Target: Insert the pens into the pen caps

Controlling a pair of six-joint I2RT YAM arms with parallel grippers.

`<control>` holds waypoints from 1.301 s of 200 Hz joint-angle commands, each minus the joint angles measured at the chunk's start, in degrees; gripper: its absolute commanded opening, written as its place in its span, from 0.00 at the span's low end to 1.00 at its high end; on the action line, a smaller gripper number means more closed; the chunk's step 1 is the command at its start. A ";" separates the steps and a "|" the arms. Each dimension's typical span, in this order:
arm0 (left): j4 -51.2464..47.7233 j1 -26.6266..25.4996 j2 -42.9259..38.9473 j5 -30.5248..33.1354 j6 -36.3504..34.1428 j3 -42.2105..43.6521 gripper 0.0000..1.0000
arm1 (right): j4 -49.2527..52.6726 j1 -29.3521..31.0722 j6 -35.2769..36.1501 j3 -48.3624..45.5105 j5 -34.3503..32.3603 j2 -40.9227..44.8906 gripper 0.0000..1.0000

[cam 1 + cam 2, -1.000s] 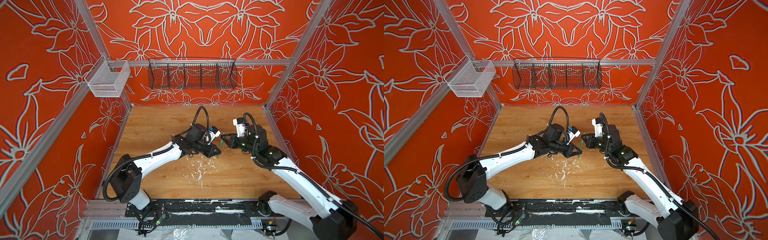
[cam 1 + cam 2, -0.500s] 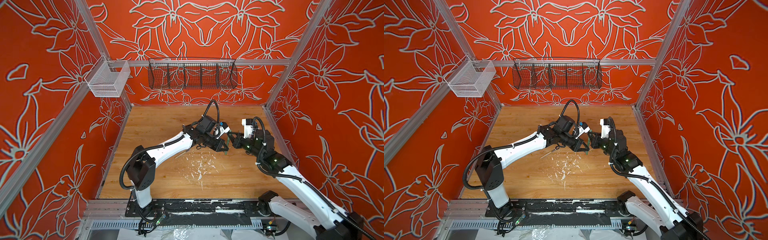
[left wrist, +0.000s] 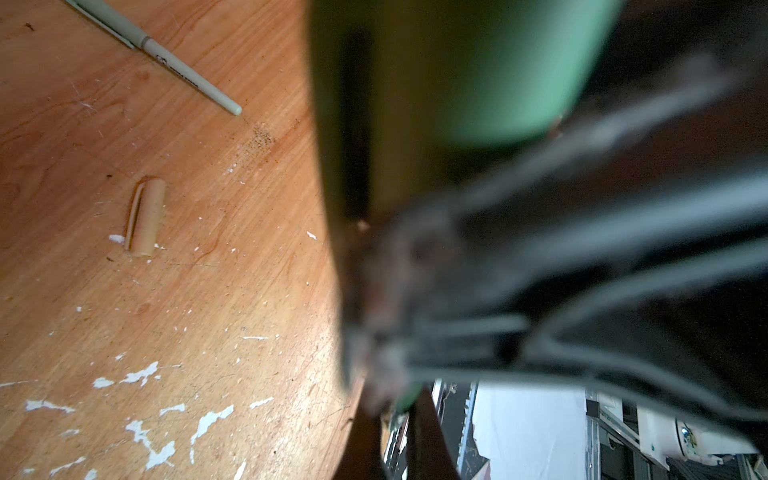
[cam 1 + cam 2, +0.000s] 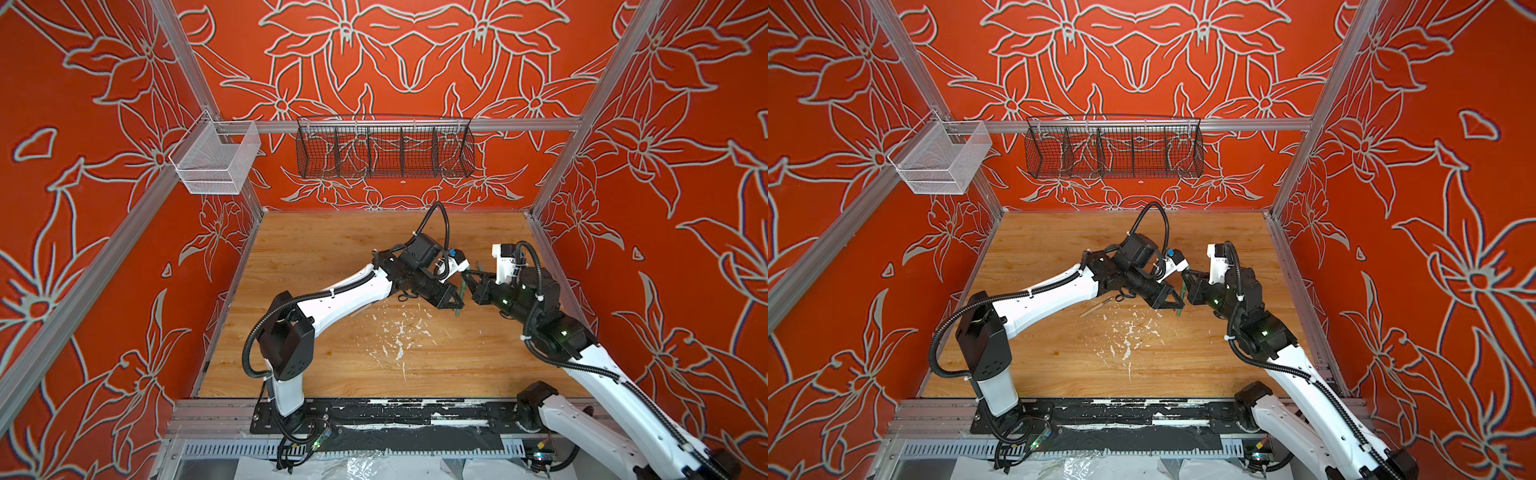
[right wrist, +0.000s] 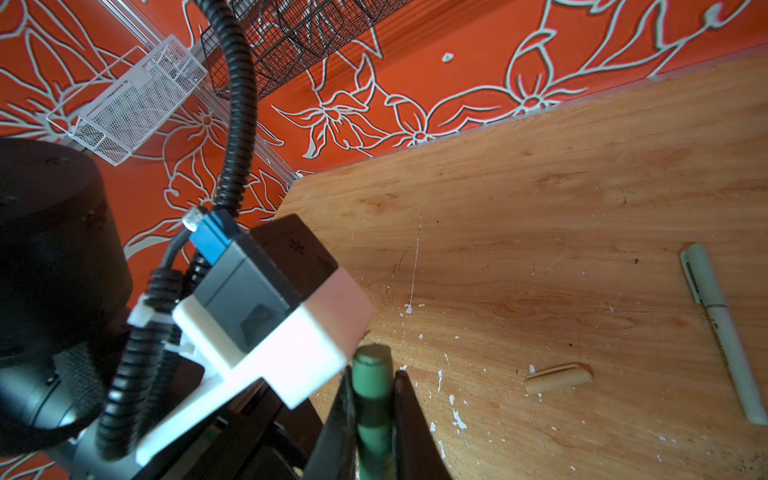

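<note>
We see the left gripper [image 4: 456,300] clamped on the dark green pen [image 4: 458,311], right of centre in both top views. The pen's lower end pokes out below the fingers. Just up and right of it in the frame, the right gripper [image 4: 470,282] is closed on the dark green cap [image 5: 371,374], which juts past its fingertips in the right wrist view. The 2 grippers nearly touch; we cannot tell whether the pen sits inside the cap. The tan cap [image 3: 145,216] and the pale green pen [image 3: 174,62] lie on the table [image 4: 332,249], apart from both grippers.
</note>
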State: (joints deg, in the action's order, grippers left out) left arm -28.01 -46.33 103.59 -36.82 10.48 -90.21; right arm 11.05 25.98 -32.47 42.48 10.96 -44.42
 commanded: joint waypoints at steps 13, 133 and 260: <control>10.03 1.50 0.03 4.40 1.86 -2.21 0.36 | 11.59 3.03 -2.62 2.37 3.68 0.83 0.00; -1.18 1.75 -32.45 38.49 1.58 22.57 0.97 | 30.00 -2.46 15.44 27.34 -11.57 -25.71 0.00; -0.03 4.04 -62.18 57.79 8.56 47.10 0.97 | 38.87 -12.09 25.57 61.33 -23.73 -73.77 0.00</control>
State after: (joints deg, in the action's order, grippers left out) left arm -30.28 -43.42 42.59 16.64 18.50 -44.21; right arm 45.41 15.22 -9.43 101.25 -7.38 -116.20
